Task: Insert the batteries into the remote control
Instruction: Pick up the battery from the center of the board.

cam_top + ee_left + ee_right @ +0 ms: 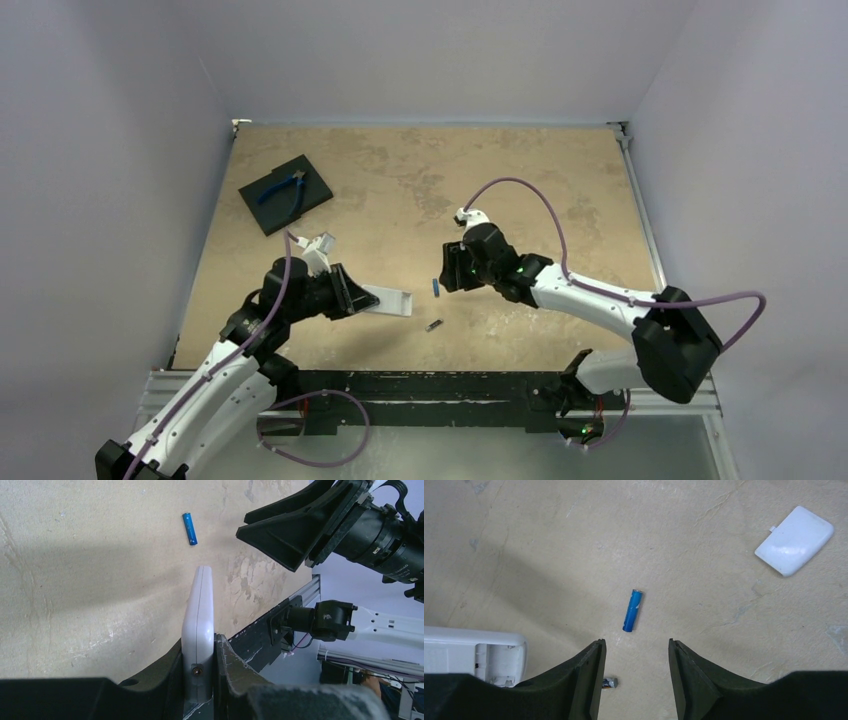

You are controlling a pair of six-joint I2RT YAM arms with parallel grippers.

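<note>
We are logging the left tool (199, 647) clamping the white rectangular remote control (198, 605); the right tool (636, 652) is hanging half-open, empty, near the slim blue cylindrical battery (632, 611).

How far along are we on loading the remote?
Done: the battery cover lies off on the table, and the left tool clamps the remote, compartment open. In hand: the right tool hangs open over the blue battery. Left: both it and the dark battery lie on the table, neither loaded.

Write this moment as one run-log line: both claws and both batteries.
left claw: shut on remote control | right claw: open, aimed at blue battery | dark battery: on table
</note>
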